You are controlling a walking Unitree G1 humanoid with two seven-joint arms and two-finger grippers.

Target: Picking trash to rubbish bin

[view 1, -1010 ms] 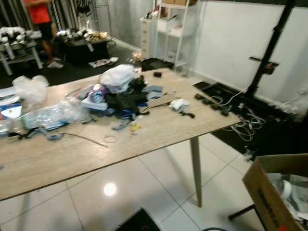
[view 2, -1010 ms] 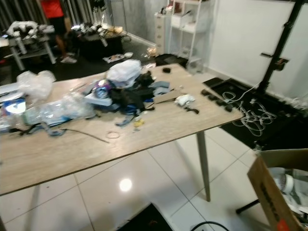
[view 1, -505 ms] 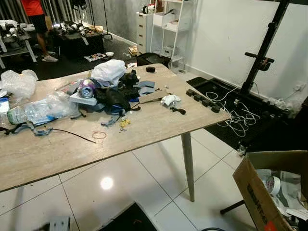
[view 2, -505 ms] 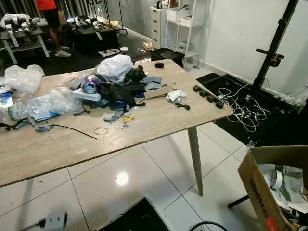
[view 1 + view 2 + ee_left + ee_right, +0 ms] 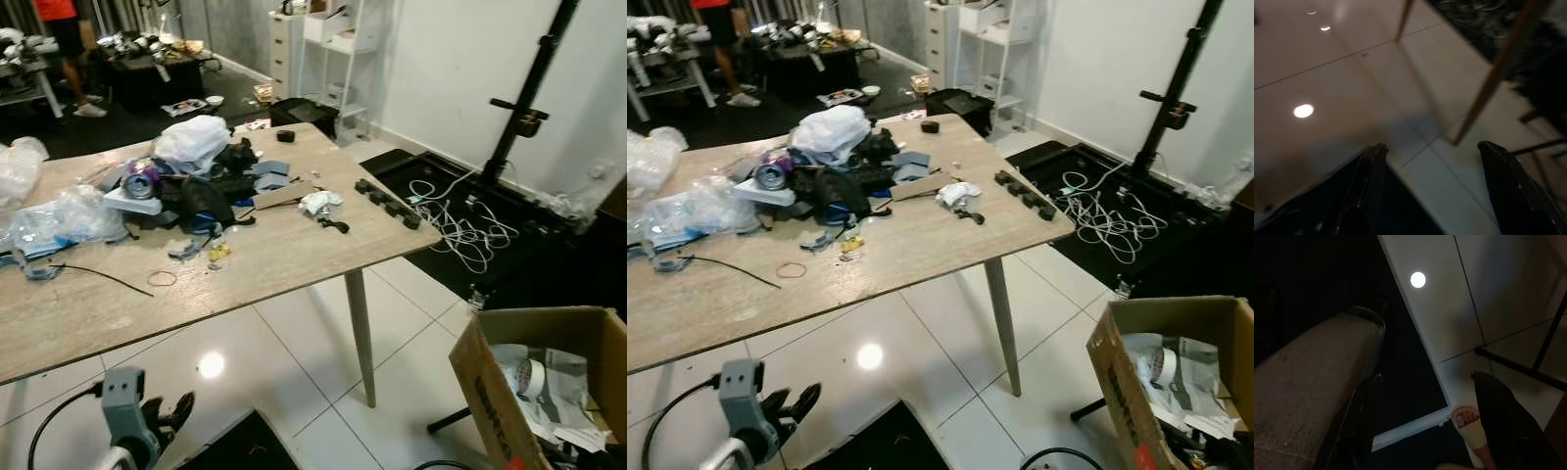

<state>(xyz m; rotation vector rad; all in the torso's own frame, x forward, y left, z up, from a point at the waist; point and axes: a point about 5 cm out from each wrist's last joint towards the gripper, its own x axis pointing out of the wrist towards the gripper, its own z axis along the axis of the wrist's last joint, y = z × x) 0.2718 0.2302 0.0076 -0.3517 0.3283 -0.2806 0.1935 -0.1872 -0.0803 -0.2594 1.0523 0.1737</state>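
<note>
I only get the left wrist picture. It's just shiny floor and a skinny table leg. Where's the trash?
Observer: Up on the wooden table above that leg. There's a heap with a white plastic bag and a crushed can.
Operator: Where's the bin?
Observer: A cardboard box sits on a stand to the robot's right, with paper and a tape roll inside.
Operator: Is anybody close?
Observer: The right wrist view catches a foot in a white sandal on the floor.
</note>
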